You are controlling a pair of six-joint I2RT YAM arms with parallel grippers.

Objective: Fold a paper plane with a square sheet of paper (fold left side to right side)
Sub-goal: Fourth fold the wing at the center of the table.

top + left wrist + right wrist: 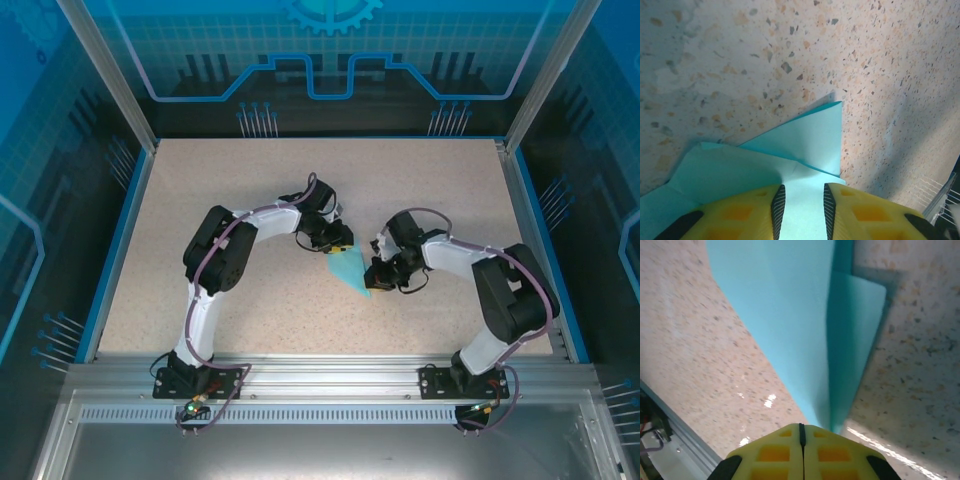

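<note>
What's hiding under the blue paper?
The speckled table shows all around the blue paper. The patch right beneath the paper is covered, so I can't tell whether anything lies there.

paper plane (350,272): plain light blue, no print; folds read a shade darker. worktop (260,200): beige, speckled with brown, grey and orange flecks, bordered in blue. left fingers (735,215) and right fingers (770,455): yellow with black trim. left arm (215,255) and right arm (505,290): black joints, white links. enclosure panel (330,50): translucent blue, lighter line-and-gear pattern.
</note>
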